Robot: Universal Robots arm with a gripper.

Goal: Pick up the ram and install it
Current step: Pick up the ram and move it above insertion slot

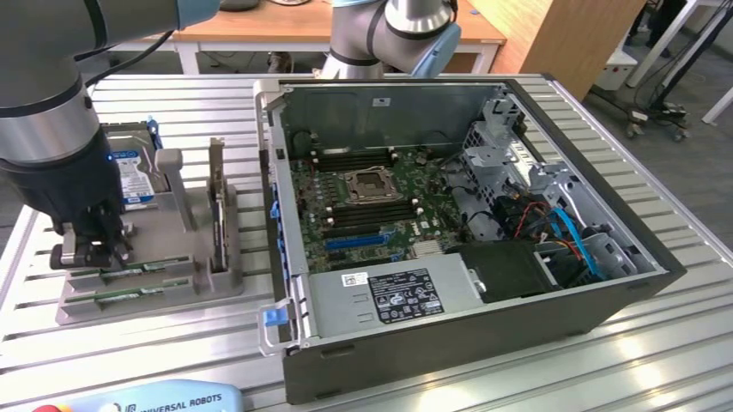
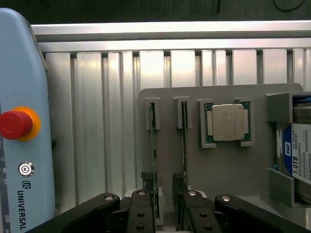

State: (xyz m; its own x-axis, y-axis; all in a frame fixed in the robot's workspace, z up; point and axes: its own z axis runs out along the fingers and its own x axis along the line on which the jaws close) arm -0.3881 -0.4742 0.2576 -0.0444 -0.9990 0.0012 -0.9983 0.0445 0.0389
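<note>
The jaws stand apart by the ram [image 2: 153, 141] in its gray holder [image 2: 218, 165], and closing off-centre could tilt it or catch the neighbouring stick [image 2: 183, 145].

Two ram sticks [image 2: 152, 136], [image 2: 183, 141]. One gray holder [image 2: 218, 170]. One processor chip [image 2: 227, 122]. One hard drive [image 2: 302, 153]. One open computer case [image 1: 458, 343], one motherboard [image 1: 332, 219], one power supply [image 1: 390, 296]. One teach pendant [image 2: 19, 87], one red stop button [image 2: 14, 124].
</note>
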